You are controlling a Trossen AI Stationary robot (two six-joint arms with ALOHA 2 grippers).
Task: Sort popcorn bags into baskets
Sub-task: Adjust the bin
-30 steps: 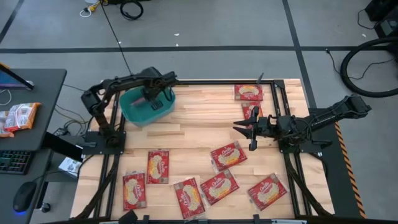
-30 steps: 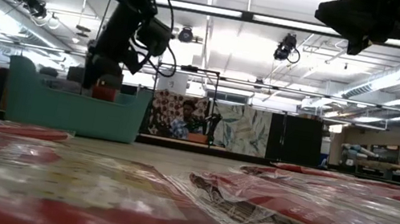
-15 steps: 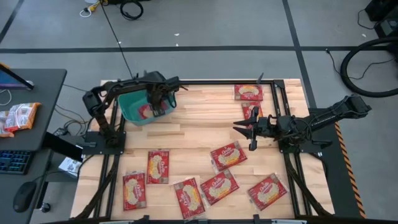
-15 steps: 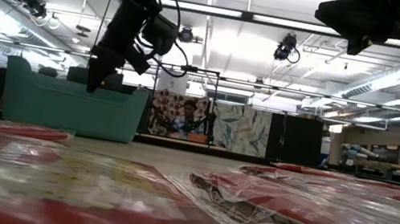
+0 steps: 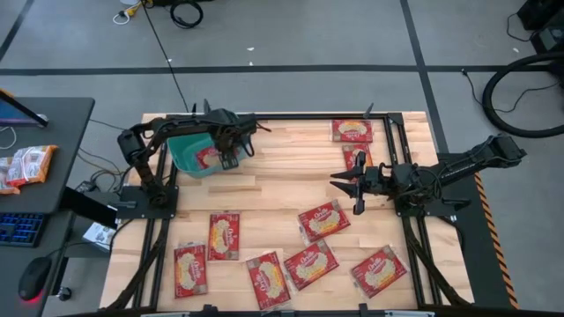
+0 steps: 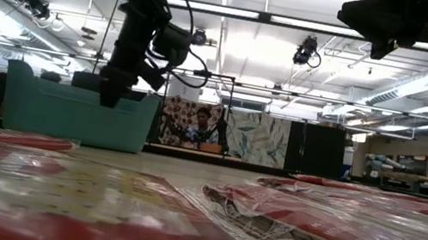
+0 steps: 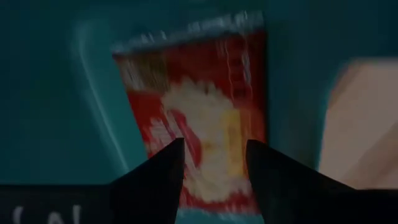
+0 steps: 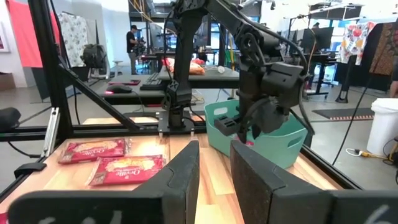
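Note:
The teal basket [image 5: 182, 151] stands at the table's far left, and one red popcorn bag [image 7: 199, 106] lies flat on its floor. My left gripper [image 7: 214, 168] hangs open inside the basket's right part [image 5: 231, 151], over that bag and not touching it. Several more popcorn bags lie flat on the wooden table, among them ones at the far right [image 5: 352, 130], in the middle [image 5: 323, 220] and near the front edge [image 5: 268, 279]. My right gripper [image 5: 348, 182] waits open and empty above the table's right half, pointing left.
Black frame rails [image 5: 397, 141] run along the table's sides. A desk with a keyboard and more red packets [image 5: 26, 165] stands left of the table. Bare wood [image 5: 282, 167] lies between the basket and my right gripper.
My left gripper has opened and let go of a popcorn bag, which now lies in the basket. It has then sunk lower in the basket and drifted toward the table's right edge. My right gripper has kept still.

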